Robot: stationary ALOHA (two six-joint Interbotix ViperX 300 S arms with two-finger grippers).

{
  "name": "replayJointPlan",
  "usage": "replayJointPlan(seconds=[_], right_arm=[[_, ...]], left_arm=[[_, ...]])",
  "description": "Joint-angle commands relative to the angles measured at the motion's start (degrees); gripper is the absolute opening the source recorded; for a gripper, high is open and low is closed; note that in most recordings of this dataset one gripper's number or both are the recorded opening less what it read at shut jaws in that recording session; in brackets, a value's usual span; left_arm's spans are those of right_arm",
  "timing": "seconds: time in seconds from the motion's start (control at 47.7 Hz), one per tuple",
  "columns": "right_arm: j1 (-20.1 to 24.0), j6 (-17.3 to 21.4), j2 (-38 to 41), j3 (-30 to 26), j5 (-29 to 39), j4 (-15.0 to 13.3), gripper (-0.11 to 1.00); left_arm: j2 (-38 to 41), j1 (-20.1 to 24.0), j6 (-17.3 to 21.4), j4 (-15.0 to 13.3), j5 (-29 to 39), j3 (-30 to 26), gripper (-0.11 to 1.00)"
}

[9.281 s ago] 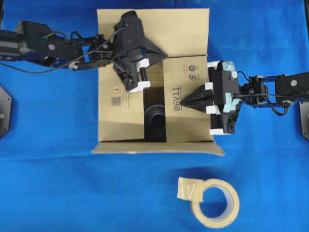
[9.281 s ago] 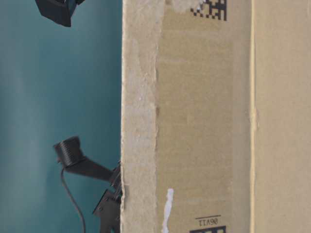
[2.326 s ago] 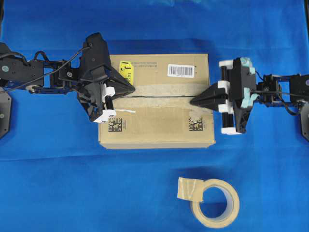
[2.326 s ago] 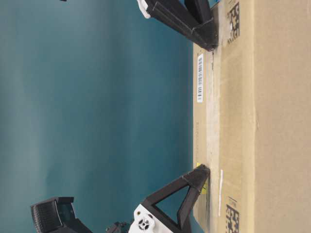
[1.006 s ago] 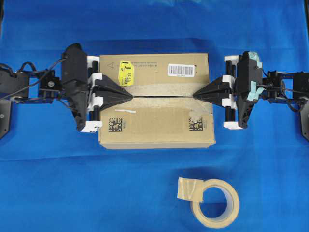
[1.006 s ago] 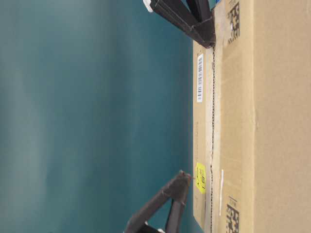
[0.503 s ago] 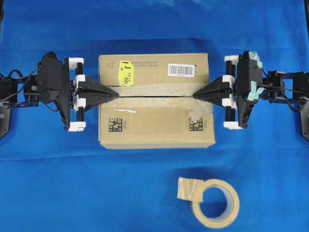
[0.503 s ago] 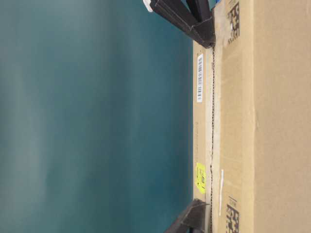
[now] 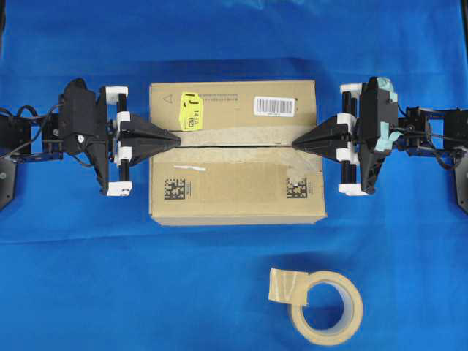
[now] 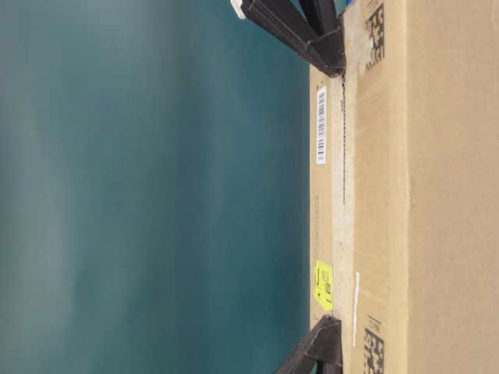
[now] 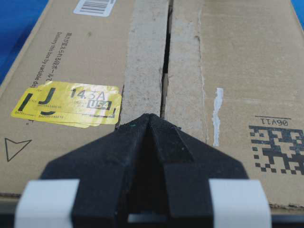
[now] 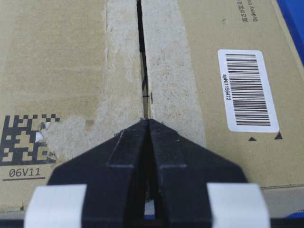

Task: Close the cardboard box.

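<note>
The cardboard box [image 9: 237, 151] is seen at the centre of the overhead view, set on the blue tabletop [image 9: 234, 278], with its flaps folded flat so that a narrow dark seam [image 9: 234, 146] runs across the top from left to right. A yellow sticker [image 9: 191, 110] is found near the upper left corner of the top, a white barcode label [image 9: 275, 107] toward the upper right, and two black square codes [image 9: 174, 189] along the lower half. The left gripper [image 9: 174, 140] is placed at the left end of the seam with its fingers pressed together into a point, nothing being held between them; in the left wrist view the tip lies over the box top just beside the sticker. The right gripper [image 9: 296, 145] is clenched the same way at the right end of the seam. A roll of beige tape [image 9: 322, 303] lies at the lower right of the frame, well apart from the box.
</note>
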Motion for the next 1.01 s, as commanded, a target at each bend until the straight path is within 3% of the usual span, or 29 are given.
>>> replayJointPlan(seconds=[0.0, 0.985], right_arm=[[-1.1, 0.1, -0.3, -0.3, -0.1, 0.3, 0.0], [-1.0, 0.1, -0.3, -0.2, -0.1, 0.4, 0.0]], left_arm=[[-0.4, -0.4, -0.1, -0.1, -0.4, 0.1, 0.0], [-0.7, -3.1, -0.7, 0.3, -2.5, 0.9, 0.0]])
